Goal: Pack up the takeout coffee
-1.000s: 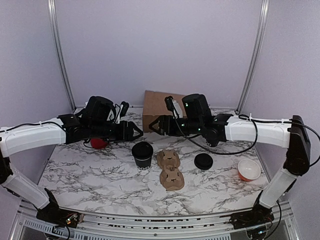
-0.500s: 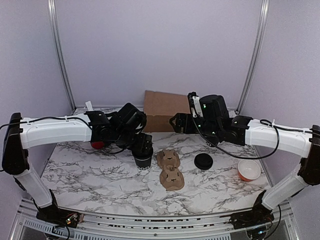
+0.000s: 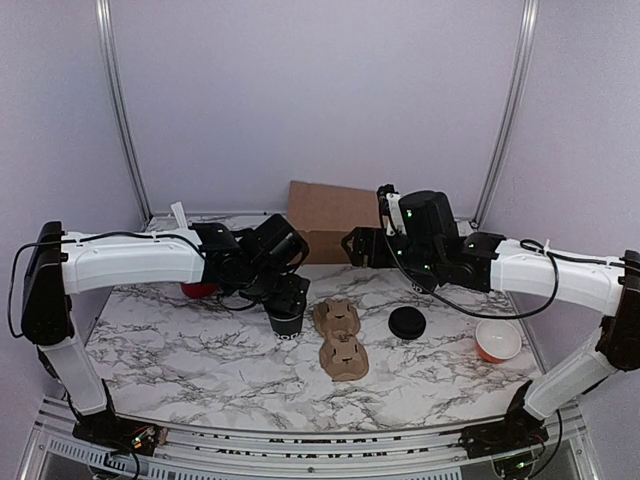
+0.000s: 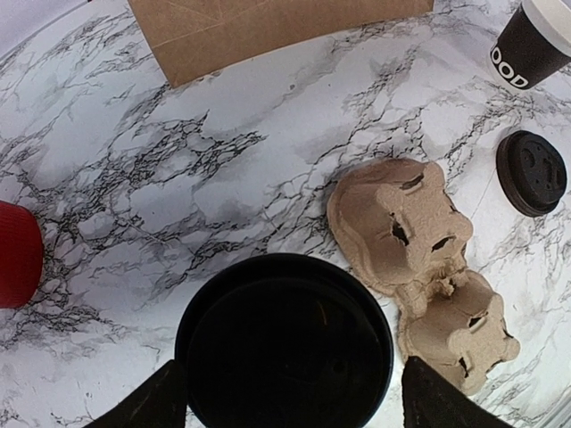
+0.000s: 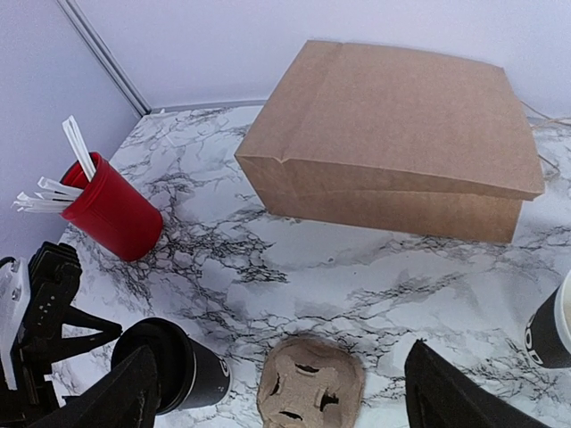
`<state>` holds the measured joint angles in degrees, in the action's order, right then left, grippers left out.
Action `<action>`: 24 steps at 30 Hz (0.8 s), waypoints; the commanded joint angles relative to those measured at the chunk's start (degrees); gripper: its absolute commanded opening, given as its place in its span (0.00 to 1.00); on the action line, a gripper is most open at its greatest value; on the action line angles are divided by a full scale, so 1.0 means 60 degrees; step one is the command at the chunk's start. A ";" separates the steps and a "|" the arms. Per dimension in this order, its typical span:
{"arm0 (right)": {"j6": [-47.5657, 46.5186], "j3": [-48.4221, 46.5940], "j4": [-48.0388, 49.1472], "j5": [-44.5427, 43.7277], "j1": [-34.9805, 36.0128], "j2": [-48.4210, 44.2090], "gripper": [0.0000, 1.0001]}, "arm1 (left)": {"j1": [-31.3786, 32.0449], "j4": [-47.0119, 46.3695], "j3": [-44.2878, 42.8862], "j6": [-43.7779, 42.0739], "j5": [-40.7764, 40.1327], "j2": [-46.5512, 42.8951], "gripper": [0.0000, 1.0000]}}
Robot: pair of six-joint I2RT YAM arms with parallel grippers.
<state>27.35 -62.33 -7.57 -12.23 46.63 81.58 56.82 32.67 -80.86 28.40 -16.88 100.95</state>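
The takeout coffee point(image 4: 285, 343), a black cup with a black lid, stands on the marble table left of the cardboard cup carrier point(image 4: 419, 259). My left gripper point(image 4: 290, 406) hovers right above it, open, one finger on each side of the lid, not gripping it. The top view shows that gripper point(image 3: 286, 298) over the cup point(image 3: 287, 325). My right gripper point(image 5: 281, 397) is open and empty in the air, above the table between the brown paper bag point(image 5: 393, 143) and the carrier point(image 5: 310, 392). In the top view it point(image 3: 352, 245) sits in front of the bag point(image 3: 322, 212).
A loose black lid point(image 3: 407, 323) lies right of the carrier point(image 3: 340, 340). An orange bowl point(image 3: 497, 340) is at the far right. A red cup point(image 5: 111, 209) holding white sticks stands at the back left. An open black cup with a white rim point(image 4: 535, 40) stands near the bag's right end.
My left arm has come down over the lidded cup. My right arm has drawn back to the right, toward the bag. Both grippers have opened wider.
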 commanded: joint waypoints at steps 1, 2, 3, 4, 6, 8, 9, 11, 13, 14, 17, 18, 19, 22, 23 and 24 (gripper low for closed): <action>-0.0038 0.0007 0.0039 -0.0128 -0.0082 -0.0208 0.93 | 0.0073 0.0443 -0.0257 -0.0042 -0.0247 0.0191 0.81; -0.0046 0.0019 0.0044 -0.0117 -0.0085 -0.0208 0.93 | 0.0080 0.0439 -0.0270 -0.0033 -0.0247 0.0216 0.80; -0.0029 0.0020 0.0048 -0.0095 -0.0082 -0.0195 0.93 | 0.0090 0.0444 -0.0274 -0.0036 -0.0286 0.0236 0.80; -0.0023 0.0043 0.0048 -0.0080 -0.0082 -0.0183 0.93 | 0.0108 0.0457 -0.0278 -0.0032 -0.0333 0.0264 0.80; 0.0005 0.0037 0.0059 -0.0036 -0.0089 -0.0165 0.93 | 0.0125 0.0466 -0.0290 -0.0036 -0.0370 0.0312 0.79; 0.0033 0.0056 0.0077 -0.0035 -0.0082 -0.0164 0.93 | 0.0149 0.0471 -0.0296 -0.0032 -0.0392 0.0367 0.79; 0.0026 0.0056 0.0098 -0.0045 -0.0082 -0.0173 0.93 | 0.0163 0.0472 -0.0293 -0.0045 -0.0421 0.0385 0.79; 0.0033 0.0074 0.0115 -0.0116 -0.0082 -0.0205 0.93 | 0.0182 0.0468 -0.0313 -0.0046 -0.0465 0.0407 0.78; 0.0005 0.0100 0.0143 -0.0175 -0.0082 -0.0255 0.93 | 0.0197 0.0485 -0.0337 -0.0061 -0.0542 0.0438 0.77; -0.0002 0.0122 0.0156 -0.0194 -0.0085 -0.0276 0.93 | 0.0198 0.0521 -0.0341 -0.0063 -0.0584 0.0445 0.77; -0.0024 0.0187 0.0229 -0.0288 -0.0083 -0.0309 0.93 | 0.0212 0.0605 -0.0343 -0.0041 -0.0748 0.0453 0.73; -0.0055 0.0199 0.0238 -0.0296 -0.0082 -0.0303 0.93 | 0.0215 0.0626 -0.0336 -0.0033 -0.0803 0.0429 0.71; -0.0061 0.0195 0.0241 -0.0315 -0.0082 -0.0310 0.93 | 0.0226 0.0625 -0.0307 -0.0021 -0.0859 0.0387 0.70; -0.0103 0.0203 0.0248 -0.0440 -0.0083 -0.0351 0.93 | 0.0225 0.0630 -0.0203 0.0016 -0.0899 0.0171 0.65; -0.0135 0.0199 0.0275 -0.0458 -0.0085 -0.0365 0.93 | 0.0226 0.0627 -0.0172 0.0020 -0.0909 0.0082 0.64; -0.0166 0.0195 0.0302 -0.0478 -0.0084 -0.0369 0.93 | 0.0227 0.0634 -0.0159 0.0019 -0.0931 0.0005 0.64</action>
<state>27.31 -60.99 -7.31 -13.47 46.61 81.34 57.82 34.57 -81.58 28.12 -20.78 103.07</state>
